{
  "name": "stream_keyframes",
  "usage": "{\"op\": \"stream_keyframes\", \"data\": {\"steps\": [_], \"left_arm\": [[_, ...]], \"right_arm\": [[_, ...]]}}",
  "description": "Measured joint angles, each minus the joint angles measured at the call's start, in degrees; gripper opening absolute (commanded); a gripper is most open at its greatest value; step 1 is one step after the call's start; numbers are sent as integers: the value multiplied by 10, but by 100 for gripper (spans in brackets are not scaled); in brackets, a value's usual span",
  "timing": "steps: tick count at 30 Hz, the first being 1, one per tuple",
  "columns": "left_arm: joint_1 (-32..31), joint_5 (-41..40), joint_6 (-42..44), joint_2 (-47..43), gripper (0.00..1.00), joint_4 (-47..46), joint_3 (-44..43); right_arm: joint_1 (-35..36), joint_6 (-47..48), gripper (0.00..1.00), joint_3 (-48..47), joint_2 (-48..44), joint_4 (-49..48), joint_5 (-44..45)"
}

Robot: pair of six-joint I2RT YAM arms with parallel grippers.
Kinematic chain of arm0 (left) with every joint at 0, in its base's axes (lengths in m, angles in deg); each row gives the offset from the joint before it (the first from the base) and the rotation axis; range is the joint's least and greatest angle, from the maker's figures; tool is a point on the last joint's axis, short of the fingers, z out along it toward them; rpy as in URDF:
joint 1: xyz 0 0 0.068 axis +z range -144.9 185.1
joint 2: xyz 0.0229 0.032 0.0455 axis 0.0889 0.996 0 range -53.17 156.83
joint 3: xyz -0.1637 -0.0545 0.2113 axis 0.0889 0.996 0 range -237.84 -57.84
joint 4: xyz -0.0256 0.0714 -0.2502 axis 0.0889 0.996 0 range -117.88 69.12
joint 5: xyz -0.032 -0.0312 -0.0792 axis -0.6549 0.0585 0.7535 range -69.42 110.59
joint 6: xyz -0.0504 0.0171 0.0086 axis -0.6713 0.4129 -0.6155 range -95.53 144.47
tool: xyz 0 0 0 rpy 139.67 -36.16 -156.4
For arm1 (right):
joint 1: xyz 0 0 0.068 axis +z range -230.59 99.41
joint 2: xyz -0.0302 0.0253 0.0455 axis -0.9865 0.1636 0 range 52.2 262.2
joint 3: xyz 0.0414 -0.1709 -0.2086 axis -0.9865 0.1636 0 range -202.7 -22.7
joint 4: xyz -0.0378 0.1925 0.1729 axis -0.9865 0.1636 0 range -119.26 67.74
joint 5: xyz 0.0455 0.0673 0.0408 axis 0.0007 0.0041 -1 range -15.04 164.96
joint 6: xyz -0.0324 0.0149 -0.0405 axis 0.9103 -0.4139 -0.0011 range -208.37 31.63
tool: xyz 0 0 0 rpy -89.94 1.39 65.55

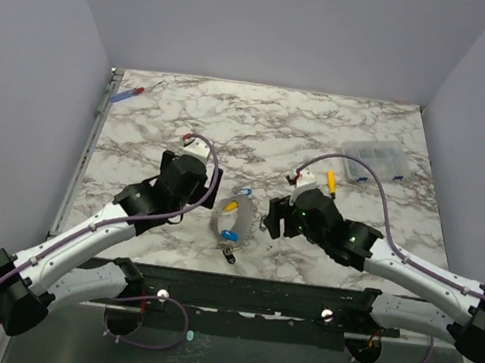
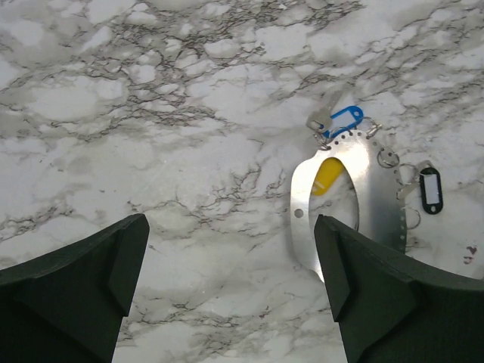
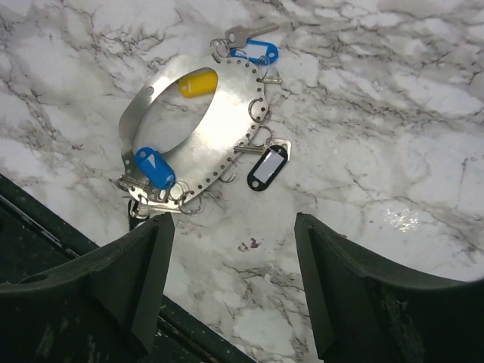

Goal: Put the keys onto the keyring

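Right wrist view: right hand (image 3: 232,243) is hovering open, empty; keyring (image 3: 223,140) is lying just ahead-left, keys (image 3: 155,168) lying around its rim. Left hand (image 2: 231,234) is gaping empty. Advised: steadying keyring before threading.

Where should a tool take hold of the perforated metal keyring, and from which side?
The keyring seems to stand on edge, a thin wall: likely grip its bare stretch, away from the tagged keys, from above, straddling the wall.
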Motion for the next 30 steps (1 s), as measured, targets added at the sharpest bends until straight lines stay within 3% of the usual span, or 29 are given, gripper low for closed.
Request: {"op": "stream_keyframes", "data": {"steps": [8, 16, 30], "left_arm": [[0, -75, -10, -100, 99, -40, 108], [0, -88, -15, -197, 99, -109, 172], [0, -85, -3, -203, 99, -137, 177]], "right_arm": [[-3, -114, 69, -71, 181, -29, -1], [-20, -182, 67, -103, 283, -76, -37], [-63, -220, 62, -81, 384, -190, -119]]}}
